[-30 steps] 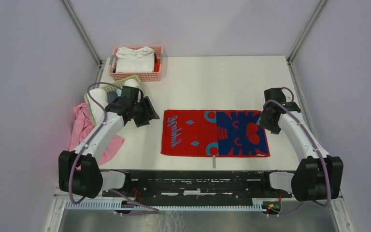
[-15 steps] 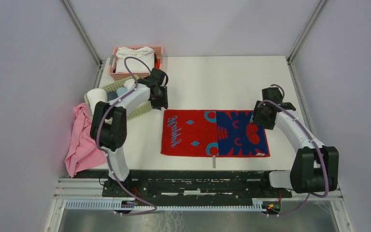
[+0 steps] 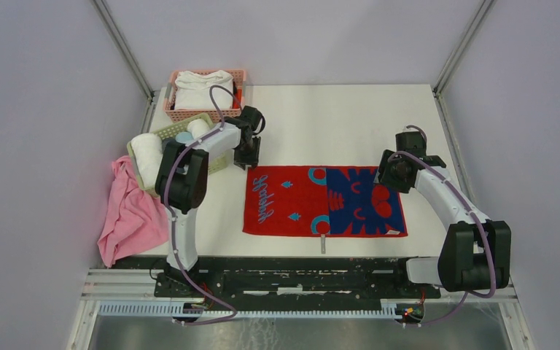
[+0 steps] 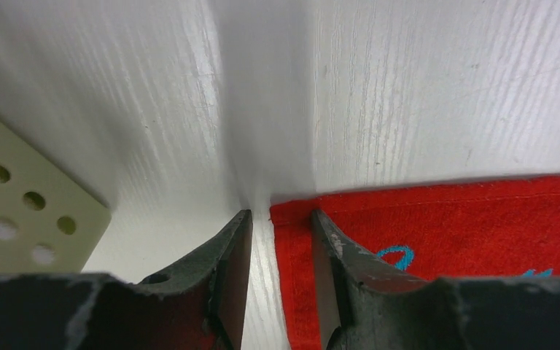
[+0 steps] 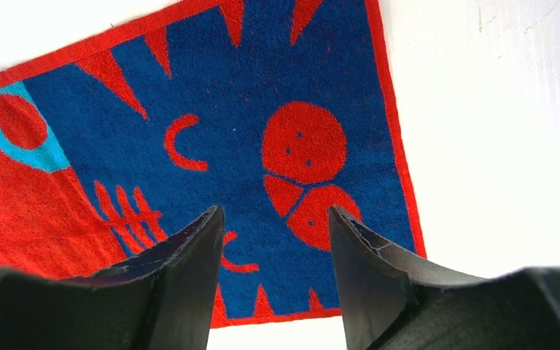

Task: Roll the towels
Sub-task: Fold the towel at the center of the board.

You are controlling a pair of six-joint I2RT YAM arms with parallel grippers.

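Note:
A red towel (image 3: 292,200) with teal and dark blue marks lies flat in the middle of the table. My left gripper (image 3: 250,160) is down at its far left corner. In the left wrist view the gripper (image 4: 277,237) is open a little and straddles the towel's (image 4: 467,226) edge, with one finger on the cloth and one on bare table. My right gripper (image 3: 392,176) hovers open over the far right corner, above the blue part (image 5: 226,95), with nothing between its fingers (image 5: 271,240). A rolled white towel (image 3: 146,149) and a light blue one (image 3: 184,137) sit in a green basket.
A pink basket (image 3: 239,113) at the back left holds a folded white towel (image 3: 204,87). The green basket (image 3: 215,164) stands just left of my left gripper, and its corner (image 4: 22,211) shows in the left wrist view. A plain pink cloth (image 3: 127,215) hangs over the table's left edge.
My left arm has swung from the green basket to the red towel's far left corner, and its jaws have narrowed. My right gripper has shifted slightly left over the far right corner.

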